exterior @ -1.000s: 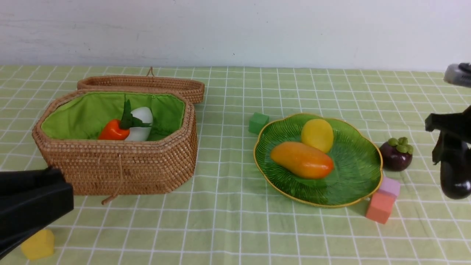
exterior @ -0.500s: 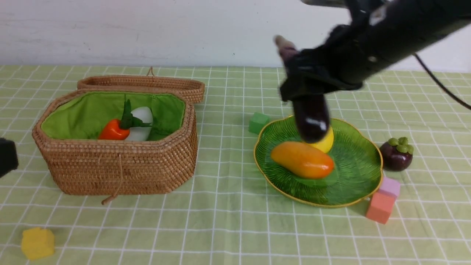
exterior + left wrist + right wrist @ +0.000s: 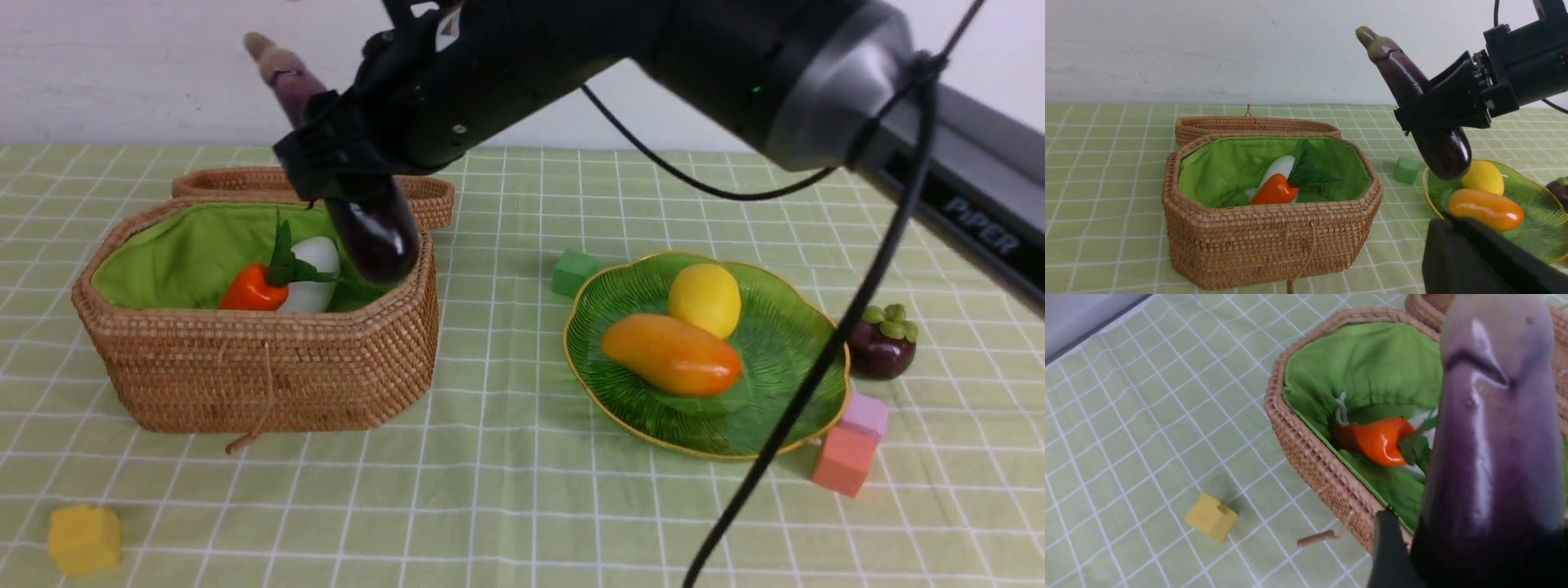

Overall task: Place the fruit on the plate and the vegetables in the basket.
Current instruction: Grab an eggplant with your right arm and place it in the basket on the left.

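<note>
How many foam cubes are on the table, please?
4: green cube left of the plate; lilac cube and salmon cube at its near-right rim; yellow cube front-left. Others may be hidden.

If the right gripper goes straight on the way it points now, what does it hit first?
Probably the basket's lined inside, around the red pepper: the right gripper, shut on the eggplant, aims down into the basket. The eggplant's low end may brush the rim first; depth is unclear.
</note>
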Robot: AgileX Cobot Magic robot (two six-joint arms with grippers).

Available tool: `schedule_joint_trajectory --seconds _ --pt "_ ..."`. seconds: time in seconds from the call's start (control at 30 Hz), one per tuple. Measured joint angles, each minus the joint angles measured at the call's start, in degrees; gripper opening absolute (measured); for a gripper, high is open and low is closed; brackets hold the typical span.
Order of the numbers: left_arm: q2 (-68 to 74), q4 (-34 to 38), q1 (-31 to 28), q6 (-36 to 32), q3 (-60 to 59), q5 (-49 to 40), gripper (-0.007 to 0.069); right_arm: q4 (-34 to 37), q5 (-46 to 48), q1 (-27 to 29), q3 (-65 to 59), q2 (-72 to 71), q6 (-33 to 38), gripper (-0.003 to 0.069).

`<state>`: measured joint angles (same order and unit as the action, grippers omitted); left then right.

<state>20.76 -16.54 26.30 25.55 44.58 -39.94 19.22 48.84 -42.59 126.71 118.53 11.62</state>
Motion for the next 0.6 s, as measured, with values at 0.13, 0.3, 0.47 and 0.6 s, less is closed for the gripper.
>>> schedule_joint_trajectory --seconds 0.13,0.3,0.47,0.6 --pt "0.0 -0.69 0.0 1.08 0.0 -0.65 -0.0013 4.77 -2.91 -0.12 0.98 2.2 4.22 0.0386" --pt "0.0 -0.98 0.0 1.28 0.0 -0.65 -0.0013 8.19 -5.13 -0.12 1.16 3.49 9.28 0.0386" --pt "0.0 -1.02 0.0 1.34 0.0 -0.65 -0.0013 9.38 -8.16 -0.12 1.22 4.24 11.32 0.0386" --pt "0.0 -1.02 0.0 1.4 0.0 -0.65 -0.0013 9.93 -13.92 -0.16 1.27 5.32 15.52 0.0386"
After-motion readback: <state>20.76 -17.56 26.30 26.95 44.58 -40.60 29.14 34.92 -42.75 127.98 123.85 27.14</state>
